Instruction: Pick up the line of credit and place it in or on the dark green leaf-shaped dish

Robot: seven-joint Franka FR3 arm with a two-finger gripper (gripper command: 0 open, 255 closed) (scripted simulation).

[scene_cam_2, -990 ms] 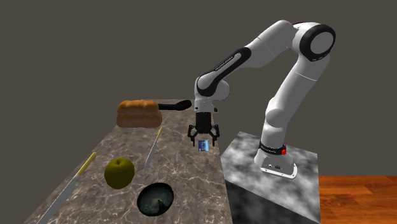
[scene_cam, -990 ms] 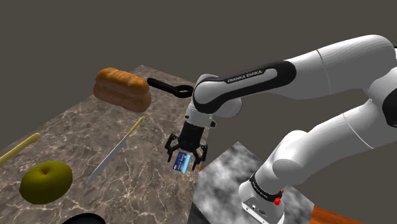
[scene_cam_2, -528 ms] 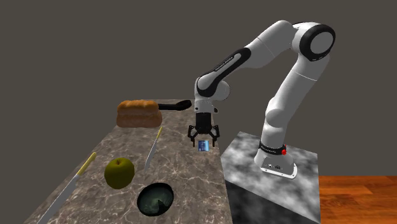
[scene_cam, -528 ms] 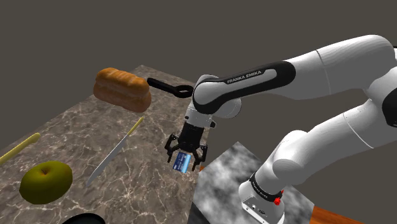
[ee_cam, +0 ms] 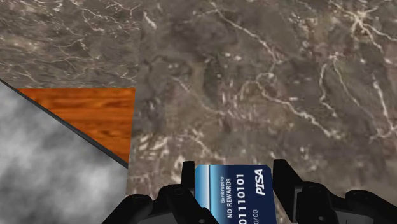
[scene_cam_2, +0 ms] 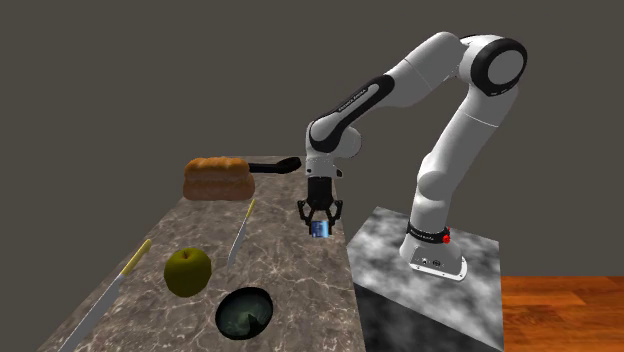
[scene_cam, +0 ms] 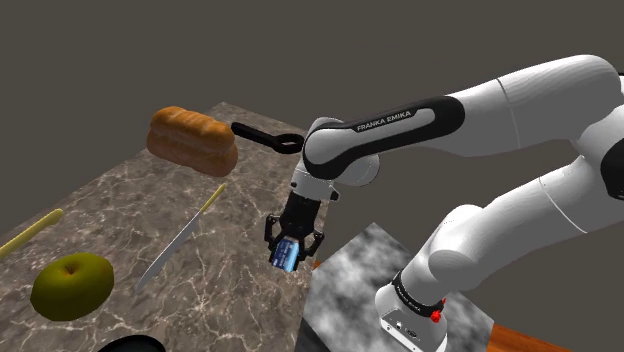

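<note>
Going left to right in the second exterior view, with everything placed off the dark green leaf-shaped dish point(scene_cam_2: 246, 312):

- a long thin yellow-handled knife point(scene_cam_2: 118, 285), out to the dish's left
- a green apple point(scene_cam_2: 187, 271), just up-left of the dish
- a bread loaf point(scene_cam_2: 217, 178), well beyond the dish at the far end of the desk point(scene_cam_2: 290, 275)
- a knife point(scene_cam_2: 240, 230), lying lengthwise beyond the dish
- a black handle point(scene_cam_2: 272, 165), poking out beside the loaf
- the tool point(scene_cam_2: 320, 224), up and to the right of the dish, near the desk edge by the stand point(scene_cam_2: 420, 300)

There are two knives, but just one dish and one card.

The tool is pinching the blue credit card point(ee_cam: 235, 192). In the wrist view both fingers press on its two sides and the print runs along them, so I'd guess the card's long axis hangs downward. I can't tell if its bottom edge is off the marble.

The bit the next move hangs on, I reckon: the dish lies down-left of the card in that view, toward the desk's near end. The apple sits just beside the dish, so the drop wants some care.
</note>
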